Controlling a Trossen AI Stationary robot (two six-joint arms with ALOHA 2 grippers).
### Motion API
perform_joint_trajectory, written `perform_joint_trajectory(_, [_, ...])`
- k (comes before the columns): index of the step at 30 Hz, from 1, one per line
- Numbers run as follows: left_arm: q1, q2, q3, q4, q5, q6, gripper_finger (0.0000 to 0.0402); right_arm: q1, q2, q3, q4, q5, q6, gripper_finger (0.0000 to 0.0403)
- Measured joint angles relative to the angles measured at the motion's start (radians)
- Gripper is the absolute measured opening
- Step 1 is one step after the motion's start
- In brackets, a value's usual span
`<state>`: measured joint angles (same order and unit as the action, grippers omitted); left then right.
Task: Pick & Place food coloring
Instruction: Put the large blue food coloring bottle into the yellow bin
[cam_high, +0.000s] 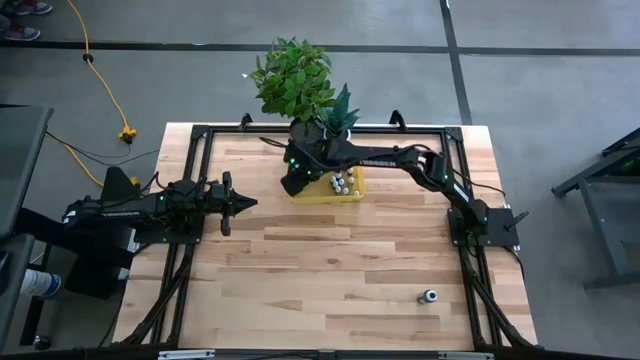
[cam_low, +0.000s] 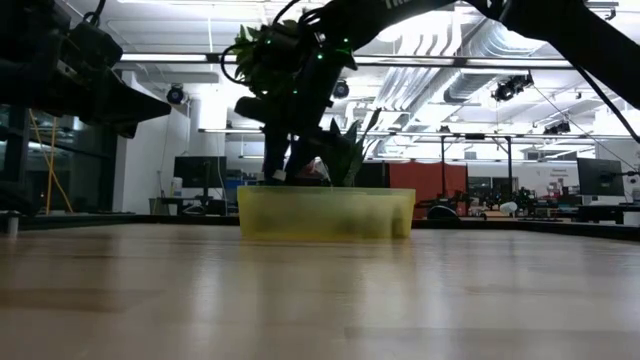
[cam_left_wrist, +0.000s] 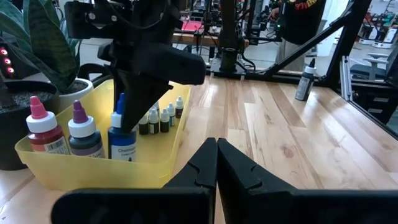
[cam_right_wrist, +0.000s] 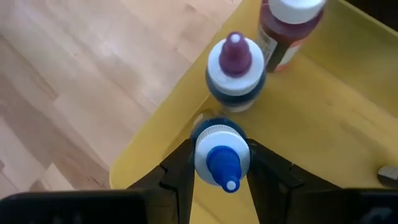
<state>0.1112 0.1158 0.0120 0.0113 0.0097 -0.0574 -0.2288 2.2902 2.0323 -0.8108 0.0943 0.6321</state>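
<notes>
At frame left, the left gripper (cam_high: 245, 204) is waiting with fingers pressed together. At upper centre, the right gripper (cam_right_wrist: 222, 163) is clamping the blue-tipped food coloring bottle (cam_right_wrist: 222, 153) inside the yellow tray (cam_high: 352, 196). Probably light, rigid, smooth plastic; gripping below the cap looks safest.

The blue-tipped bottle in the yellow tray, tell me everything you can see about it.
The blue-tipped bottle is a small food coloring bottle with a dark blue body, a label, a ribbed white cap and a blue nozzle. It stands upright in the translucent yellow tray, near one end, beside a purple-tipped bottle and a pink-tipped red one. The right hand is shut on it, a dark finger on each side at the cap. Whether its base has left the tray floor cannot be told.
</notes>
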Motion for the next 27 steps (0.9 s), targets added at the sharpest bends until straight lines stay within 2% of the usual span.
perform_joint_trajectory(11, [0.0,0.0,0.0,0.0,0.0,0.0,0.0,0.008,0.0,0.002,-0.082,0.006,-0.088,0.0114])
perform_joint_trajectory(22, [0.0,0.0,0.0,0.0,0.0,0.0,0.0,-0.001,0.004,0.072,-0.215,0.116,-0.162,0.0114])
perform_joint_trajectory(27, [0.0,0.0,0.0,0.0,0.0,0.0,0.0,-0.02,0.005,0.072,-0.211,0.11,-0.163,0.0114])
